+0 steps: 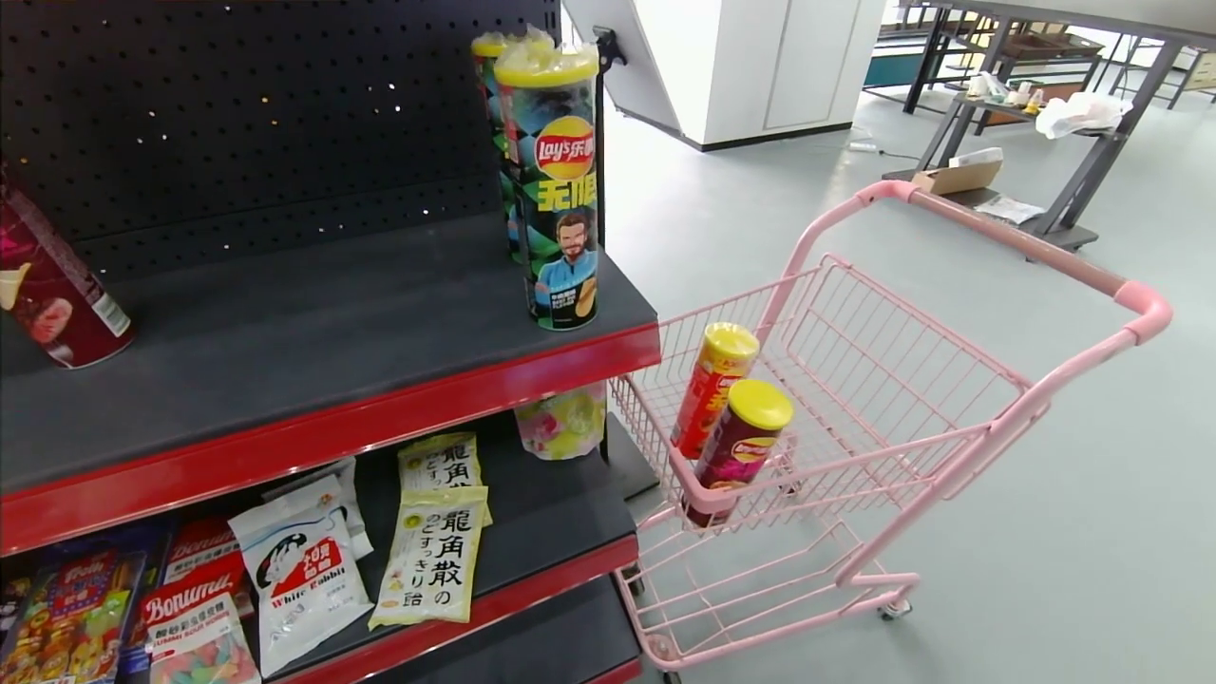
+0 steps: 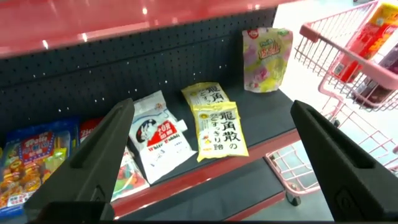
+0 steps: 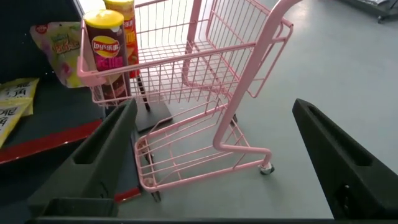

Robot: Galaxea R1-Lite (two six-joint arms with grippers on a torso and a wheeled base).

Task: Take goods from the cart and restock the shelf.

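**Canisters upright in cart, grippers spread**

Maroon canister [image 1: 739, 446] and red canister [image 1: 714, 385] stand side by side in the pink cart [image 1: 1143, 306], ahead of the right gripper [image 3: 214, 162] and well apart from it. They are probably light, stiff-walled and slick, so grasp mid-tube. The left gripper [image 2: 214, 168] faces the lower shelf [image 2: 273, 118]. Both grippers have their fingers wide.

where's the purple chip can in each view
Head view: purple chip can upright in the pink cart's corner nearest the shelf.
Left wrist view: the can behind the cart's wire wall, beside the red chip can.
Right wrist view: the can in the cart's corner.
Shared landmark: the pink cart.
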